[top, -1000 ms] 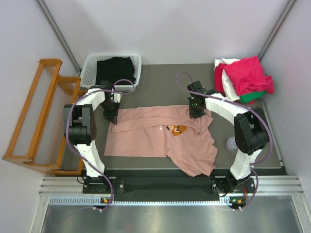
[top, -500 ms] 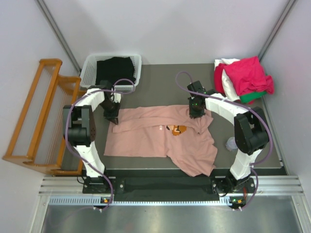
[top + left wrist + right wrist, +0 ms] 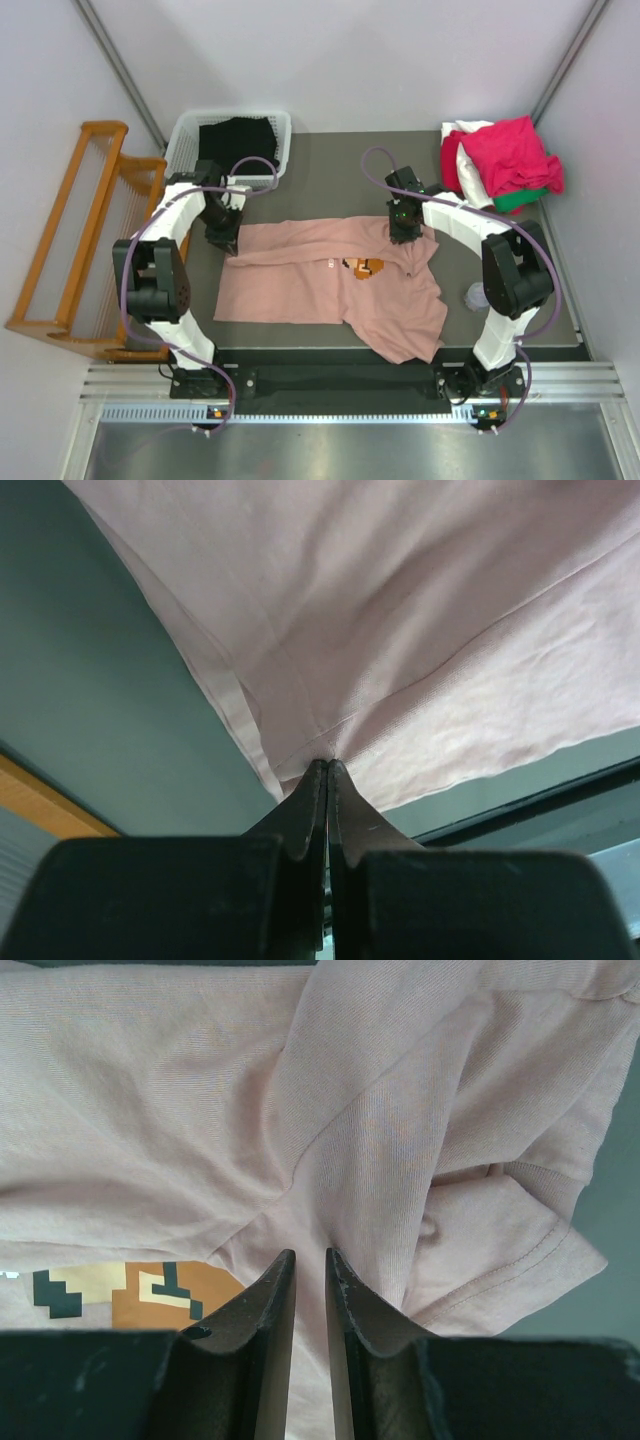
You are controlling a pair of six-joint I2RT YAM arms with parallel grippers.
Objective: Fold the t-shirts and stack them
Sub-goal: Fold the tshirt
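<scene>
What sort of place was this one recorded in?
Probably a lab robot cell set up for laundry folding: plain white walls close in a dark table, with a white basket on it, a wooden rack beside it, and a dusty-pink t-shirt spread out near a pile of shirts.

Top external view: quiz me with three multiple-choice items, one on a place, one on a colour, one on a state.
1. Where does the white basket stand on the table?
A near edge; B far left corner; C far right corner.
2. What colour is the shirt spread between the arms?
A green; B white; C dusty pink.
3. How is the left gripper?
A shut on the shirt's edge; B open above it; C inside the basket.

1 B, it sits next to the wooden rack.
2 C, pink cloth covers the table's middle.
3 A, the left wrist view shows it closed with cloth pinched at its tip.
</scene>
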